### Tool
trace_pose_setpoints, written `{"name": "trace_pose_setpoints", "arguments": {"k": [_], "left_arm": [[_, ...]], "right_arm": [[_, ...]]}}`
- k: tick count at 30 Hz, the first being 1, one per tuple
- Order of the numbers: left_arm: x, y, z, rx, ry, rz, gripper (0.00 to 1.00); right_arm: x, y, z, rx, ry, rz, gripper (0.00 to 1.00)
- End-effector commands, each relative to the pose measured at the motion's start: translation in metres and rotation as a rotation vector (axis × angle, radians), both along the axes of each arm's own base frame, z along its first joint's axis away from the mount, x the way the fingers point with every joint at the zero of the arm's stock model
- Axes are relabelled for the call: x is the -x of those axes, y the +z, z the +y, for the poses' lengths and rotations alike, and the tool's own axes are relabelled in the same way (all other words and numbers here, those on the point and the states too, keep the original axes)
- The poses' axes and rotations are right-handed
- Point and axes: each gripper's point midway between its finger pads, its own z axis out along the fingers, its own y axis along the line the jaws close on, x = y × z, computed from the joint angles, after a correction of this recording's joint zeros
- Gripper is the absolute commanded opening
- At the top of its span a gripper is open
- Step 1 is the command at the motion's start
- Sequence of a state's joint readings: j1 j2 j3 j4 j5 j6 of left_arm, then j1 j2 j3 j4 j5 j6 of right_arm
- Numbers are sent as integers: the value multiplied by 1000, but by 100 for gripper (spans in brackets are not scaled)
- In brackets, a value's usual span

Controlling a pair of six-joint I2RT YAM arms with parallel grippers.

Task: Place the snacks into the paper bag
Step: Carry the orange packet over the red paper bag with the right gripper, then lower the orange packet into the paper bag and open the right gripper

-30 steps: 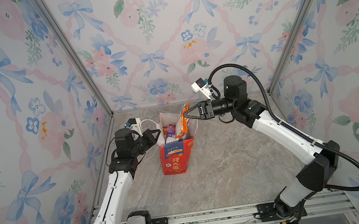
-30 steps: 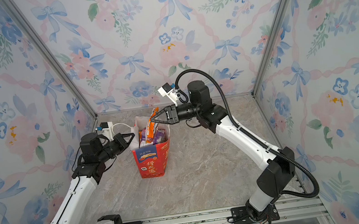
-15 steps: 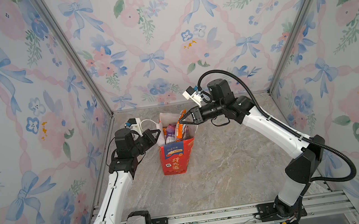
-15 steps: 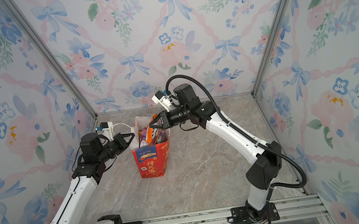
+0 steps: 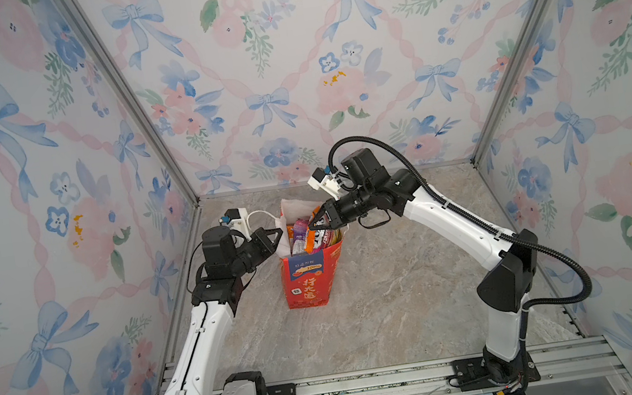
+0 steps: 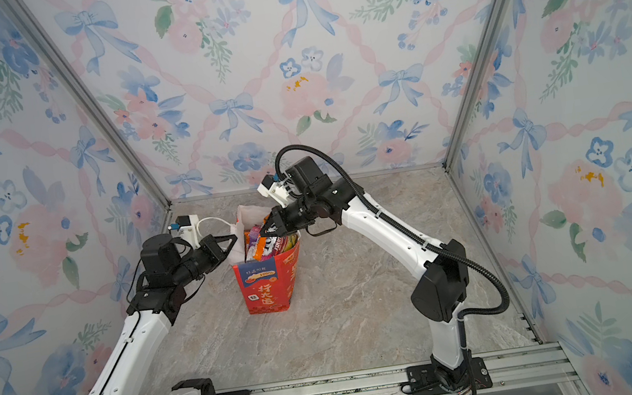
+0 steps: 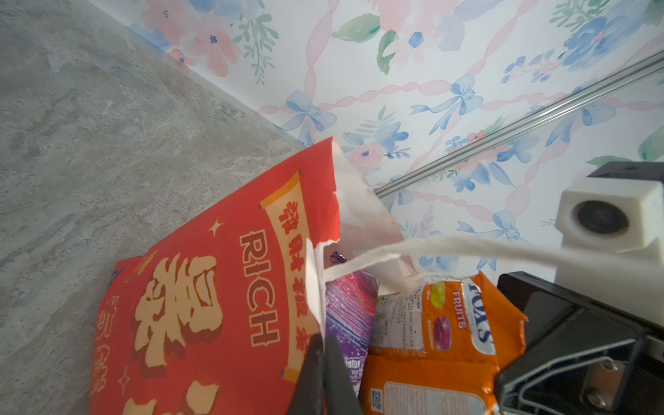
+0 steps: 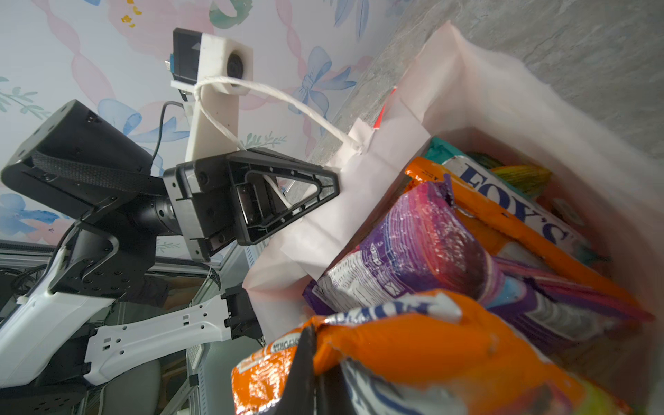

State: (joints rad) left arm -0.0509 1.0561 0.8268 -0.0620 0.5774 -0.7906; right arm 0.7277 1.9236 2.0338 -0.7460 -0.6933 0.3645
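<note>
Standing upright on the desk, left of the middle and toward the rear edge: the paper bag, red, mouth open, white lining showing. At its left rim the left gripper, jaws pinched tight on the folded paper edge. Over the mouth the right gripper, clamped on an orange FOX'S packet lying at rim level atop the rest. Other snacks packed inside: purple, orange, teal. The bag's white string handle loops over the left arm's camera mount.
</note>
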Motion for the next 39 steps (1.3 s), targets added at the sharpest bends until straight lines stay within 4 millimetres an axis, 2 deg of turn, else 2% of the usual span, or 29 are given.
{"name": "trace_pose_setpoints", "arguments": {"k": [1, 12, 31, 39], "left_arm": [[6, 6, -3, 3, -25, -28, 0], [10, 15, -2, 12, -23, -50, 0], [13, 17, -2, 7, -22, -56, 0], [13, 14, 0, 6, -20, -52, 0]], "right_arm": [[12, -4, 12, 41, 52, -25, 0], [25, -20, 40, 95, 118, -18, 0], [17, -62, 43, 238, 83, -7, 1], [14, -61, 47, 229, 83, -15, 3]]}}
